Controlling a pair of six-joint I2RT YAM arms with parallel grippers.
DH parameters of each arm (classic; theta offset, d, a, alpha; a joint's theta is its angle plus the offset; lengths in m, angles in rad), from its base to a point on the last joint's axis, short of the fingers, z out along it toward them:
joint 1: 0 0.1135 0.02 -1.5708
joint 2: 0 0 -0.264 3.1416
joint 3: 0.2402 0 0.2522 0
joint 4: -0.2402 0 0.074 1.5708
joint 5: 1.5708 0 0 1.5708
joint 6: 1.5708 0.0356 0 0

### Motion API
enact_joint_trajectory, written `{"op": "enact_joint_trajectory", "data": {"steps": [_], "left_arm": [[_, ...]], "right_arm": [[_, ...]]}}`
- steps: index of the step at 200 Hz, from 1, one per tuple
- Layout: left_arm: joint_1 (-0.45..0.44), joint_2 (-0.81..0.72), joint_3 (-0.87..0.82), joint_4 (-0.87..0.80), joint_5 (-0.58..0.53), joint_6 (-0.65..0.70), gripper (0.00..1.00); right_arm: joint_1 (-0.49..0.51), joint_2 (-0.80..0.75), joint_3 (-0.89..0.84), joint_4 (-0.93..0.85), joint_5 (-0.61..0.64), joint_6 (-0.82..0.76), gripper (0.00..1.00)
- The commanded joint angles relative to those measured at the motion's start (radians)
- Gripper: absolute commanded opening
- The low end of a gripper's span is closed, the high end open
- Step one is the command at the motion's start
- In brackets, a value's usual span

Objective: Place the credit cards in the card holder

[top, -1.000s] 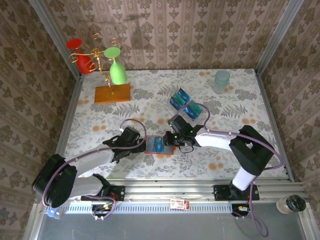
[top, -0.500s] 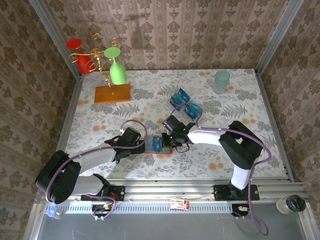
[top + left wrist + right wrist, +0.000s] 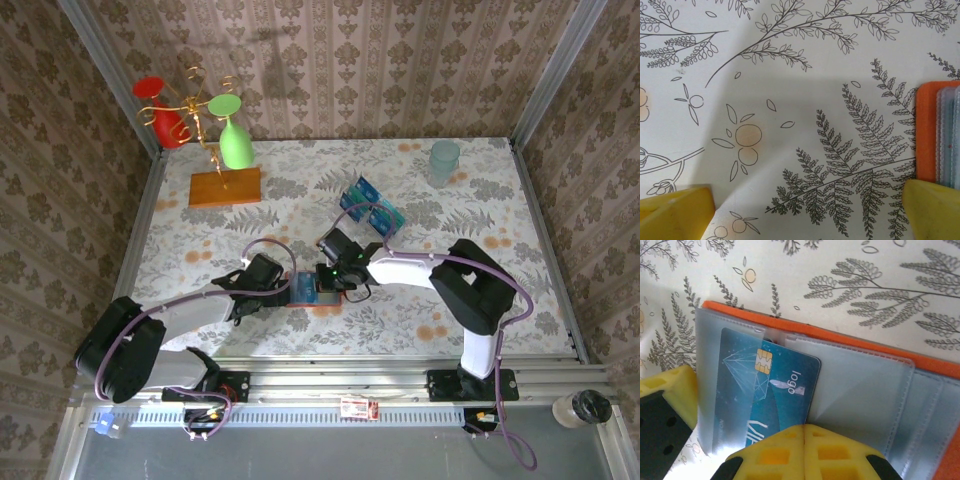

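The card holder [image 3: 840, 338] lies open on the patterned table, orange-red outside with clear pockets; from above it shows as the card holder [image 3: 312, 291] between both arms. A teal credit card [image 3: 771, 390] sits partly inside the left pocket. My right gripper [image 3: 805, 429] is shut, its joined tips against the card's near edge. My left gripper [image 3: 807, 202] stands open over the cloth, with one yellow finger [image 3: 932, 210] at the holder's orange edge [image 3: 925, 130]. More credit cards [image 3: 360, 196] lie behind.
The spare cards rest in a clear tray [image 3: 388, 219] at mid table. A wooden slab [image 3: 224, 187] with a green glass [image 3: 235, 146] and a red glass [image 3: 164, 122] stands back left. A clear cup [image 3: 444, 160] stands back right.
My right gripper has slid left over the holder, pushing the card further toward the left pocket. The left arm has stayed in place.
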Motion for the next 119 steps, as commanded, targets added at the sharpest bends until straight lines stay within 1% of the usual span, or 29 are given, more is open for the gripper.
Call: {"op": "enact_joint_trajectory", "data": {"steps": [1,63,91,119], "left_arm": [[-0.001,0.053,-0.029,0.057,0.088,0.009,1.0],[-0.003,0.029,-0.029,0.042,0.083,0.008,1.0],[0.0,-0.023,-0.02,-0.002,0.067,0.013,1.0],[0.02,-0.083,-0.015,-0.05,0.055,0.018,1.0]], "right_arm": [[0.017,0.024,0.034,-0.029,-0.005,-0.003,0.06],[0.027,0.067,0.08,-0.004,-0.043,0.022,0.06],[0.026,0.073,0.088,0.012,-0.063,0.028,0.06],[0.023,0.042,0.077,0.007,-0.046,0.019,0.06]]}}
